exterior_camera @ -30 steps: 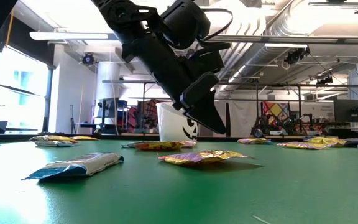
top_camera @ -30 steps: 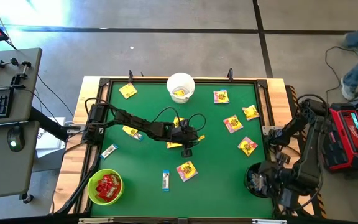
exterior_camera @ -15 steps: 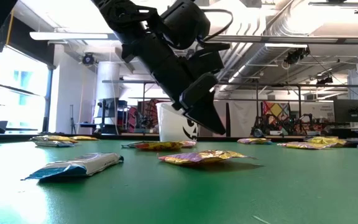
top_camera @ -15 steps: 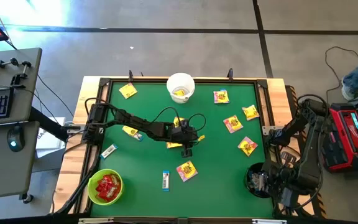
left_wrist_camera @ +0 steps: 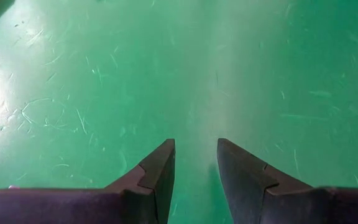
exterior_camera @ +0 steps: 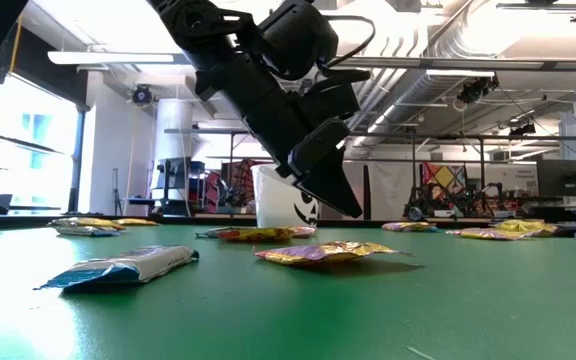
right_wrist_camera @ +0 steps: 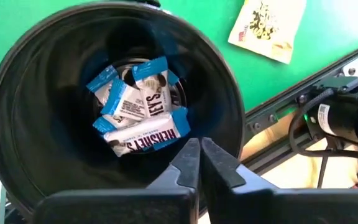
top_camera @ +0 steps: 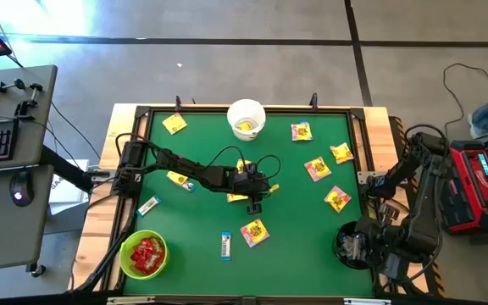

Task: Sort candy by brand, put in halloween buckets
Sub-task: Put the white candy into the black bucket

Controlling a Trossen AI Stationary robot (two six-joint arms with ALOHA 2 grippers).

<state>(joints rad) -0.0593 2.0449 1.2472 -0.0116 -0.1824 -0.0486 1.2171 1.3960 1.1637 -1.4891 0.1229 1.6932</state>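
Candy (top_camera: pixel 254 231) lay flat and light — crinkly, slippery film.
Left gripper (left_wrist_camera: pixel 194 163) hovered slightly open, empty; best pinched across a packet's edge.

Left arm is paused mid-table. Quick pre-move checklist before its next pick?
1. Left gripper empty, jaws slightly apart: ok.
2. Candy under it: not ok, the wrist view shows only bare green mat.
3. Nearest yellow packet lies flat, unobstructed: ok.
4. White bucket upright, open: ok.
5. Right gripper shut, parked over black bucket, clear of mid-table: ok.
6. Loose white-and-blue bar reachable: cannot tell.
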